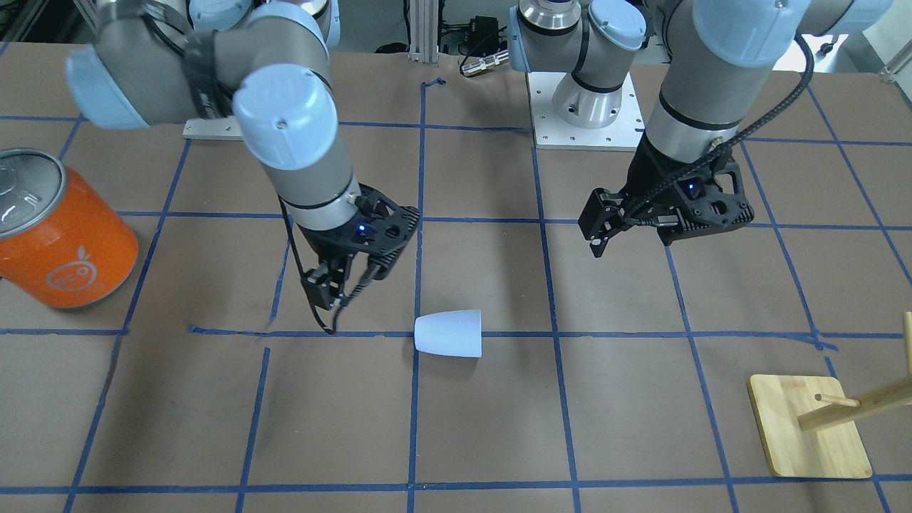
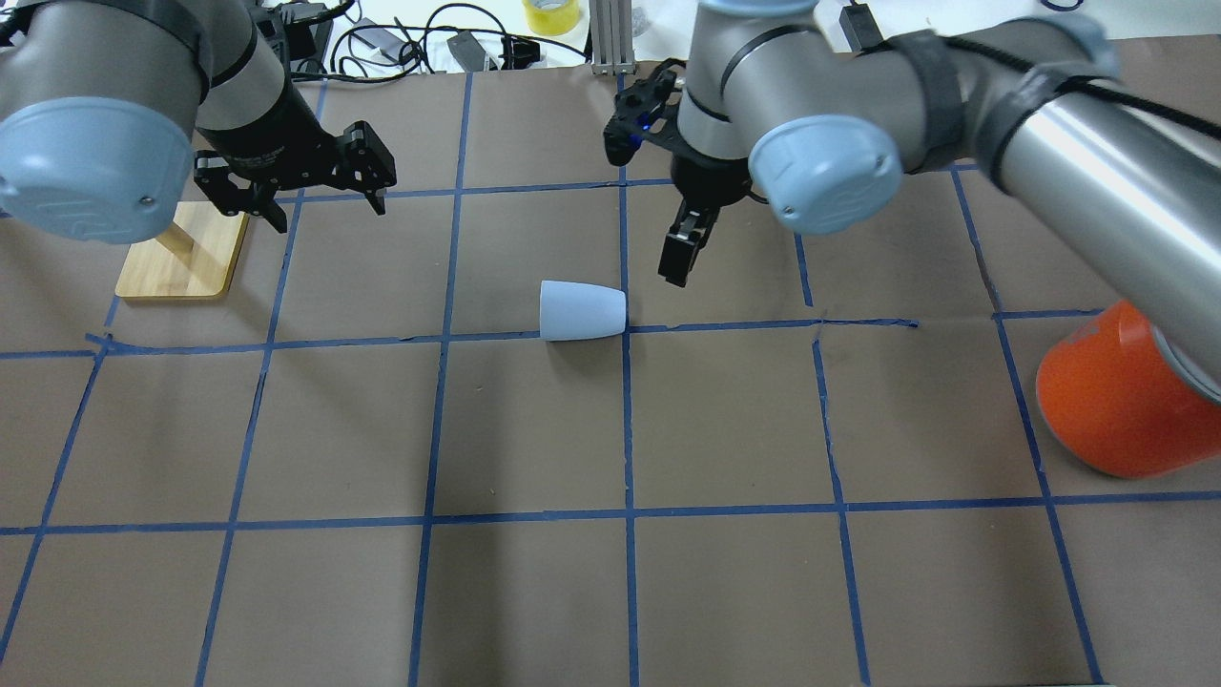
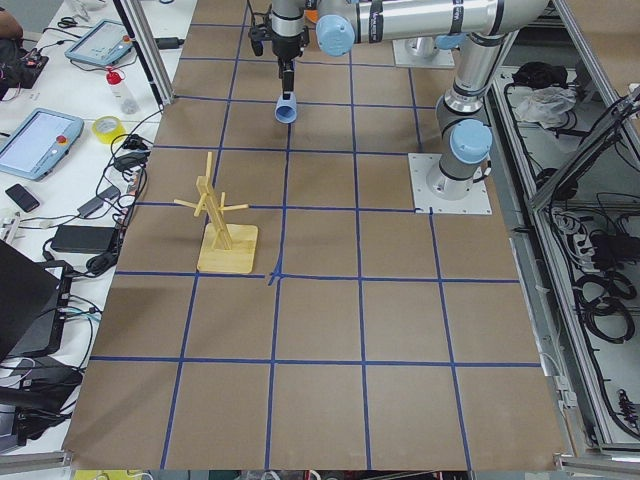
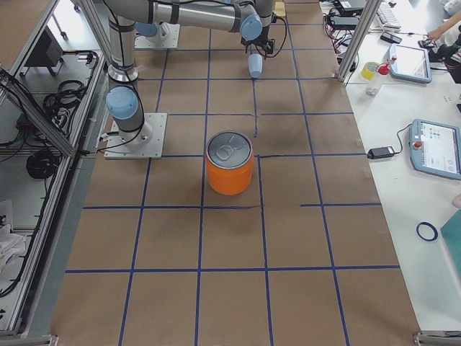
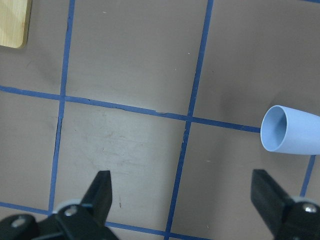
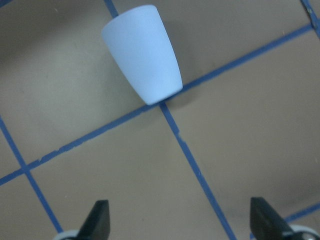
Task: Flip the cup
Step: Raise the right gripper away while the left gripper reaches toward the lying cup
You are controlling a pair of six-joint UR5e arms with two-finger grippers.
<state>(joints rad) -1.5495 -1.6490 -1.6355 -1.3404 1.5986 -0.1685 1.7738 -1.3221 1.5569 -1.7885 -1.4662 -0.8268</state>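
The cup [image 2: 582,310] is a small pale blue tumbler lying on its side on a blue tape line near the table's middle, with its mouth toward my left arm's side. It also shows in the front view [image 1: 449,333], the left wrist view [image 5: 292,137] and the right wrist view [image 6: 142,52]. My right gripper [image 2: 679,258] hovers open and empty just beyond the cup's base end, apart from it [image 6: 180,222]. My left gripper [image 2: 329,215] is open and empty, well off to the cup's mouth side [image 5: 182,195].
A big orange can [image 2: 1116,391] with a silver lid stands at the table's right side under my right arm. A wooden peg stand [image 2: 181,253] sits on the left, near my left gripper. Cables and gear lie past the far edge.
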